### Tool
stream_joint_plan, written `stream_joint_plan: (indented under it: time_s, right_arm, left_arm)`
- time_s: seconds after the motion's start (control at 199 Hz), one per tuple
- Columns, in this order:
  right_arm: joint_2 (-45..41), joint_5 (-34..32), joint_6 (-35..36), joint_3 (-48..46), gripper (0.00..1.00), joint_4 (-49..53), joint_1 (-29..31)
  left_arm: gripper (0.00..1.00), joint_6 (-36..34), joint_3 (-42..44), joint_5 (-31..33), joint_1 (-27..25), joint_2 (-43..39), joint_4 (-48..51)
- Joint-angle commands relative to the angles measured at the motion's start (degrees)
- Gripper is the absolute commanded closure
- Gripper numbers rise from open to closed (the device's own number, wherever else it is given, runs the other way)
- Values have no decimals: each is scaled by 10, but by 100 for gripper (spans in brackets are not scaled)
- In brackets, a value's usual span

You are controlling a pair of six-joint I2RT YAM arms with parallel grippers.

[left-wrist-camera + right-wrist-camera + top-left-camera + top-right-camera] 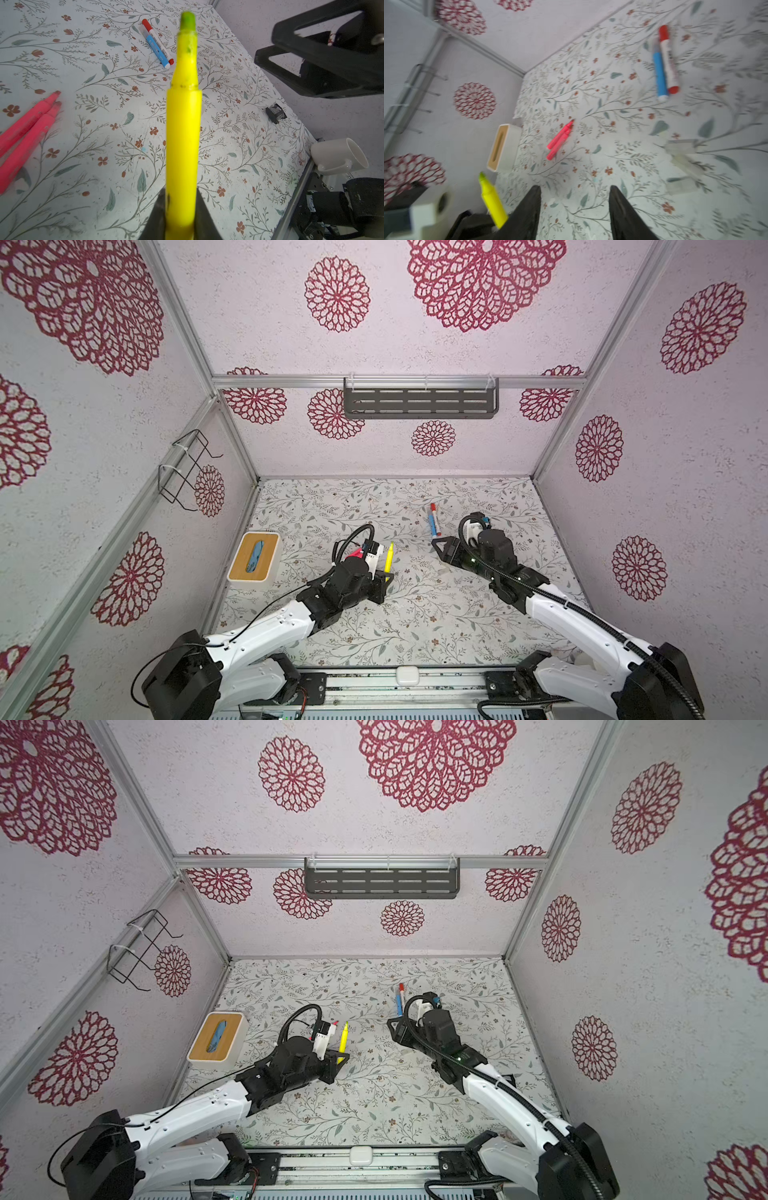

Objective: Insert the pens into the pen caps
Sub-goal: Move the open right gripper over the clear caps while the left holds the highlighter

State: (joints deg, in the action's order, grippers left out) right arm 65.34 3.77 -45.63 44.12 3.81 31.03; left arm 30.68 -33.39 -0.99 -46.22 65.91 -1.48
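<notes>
Nearest our base, the left arm reaches to the middle of the tabletop. Its left jaws are closed tight on the tail of the yellow pen, which points toward 12 o'clock with its greenish tip bare and no cap on it. Toward 3 o'clock from that pen the right arm is lowered, and its right jaws stand well apart with nothing between them. Just beside them, three translucent caps lie loose on the tabletop; the right wrist view is blurred, so we cannot tell which way they open. At about 10 o'clock from the yellow pen, two pink pens lie side by side and touching, both uncapped. Farthest out, toward 1 o'clock, the blue pen and the white pen lie touching along their length, and each appears to wear a cap. We judge two pens done and three outstanding. The step in hand would be seating a clear cap on the yellow pen, for which the empty right jaws must first take one up.
</notes>
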Motion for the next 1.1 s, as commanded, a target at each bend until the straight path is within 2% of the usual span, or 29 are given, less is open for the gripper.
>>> stream_joint_plan:
  time_s: [0.0, 0.115, 0.251, 0.557, 0.859, 1.1]
  right_arm:
    - [48, -90, 6, 49, 48, 167, -16]
    - [94, -102, -22, 56, 55, 184, -23]
    - [148, -102, -72, 68, 56, 188, -23]
    - [252, -118, -136, 150, 57, 262, -22]
    - [300, -95, -161, 184, 57, 266, -16]
    - [338, -119, -169, 222, 58, 308, -1]
  left_arm:
    - [100, 1, 8, 0, 2, -18, -11]
    - [100, 3, 10, 5, 2, -26, 2]
    - [100, 4, 16, 10, 2, -34, 8]
    - [100, 6, 31, 16, 2, -42, 3]
    - [100, 7, 40, 17, 2, -52, 2]
    - [100, 3, 43, 23, 2, -53, -1]
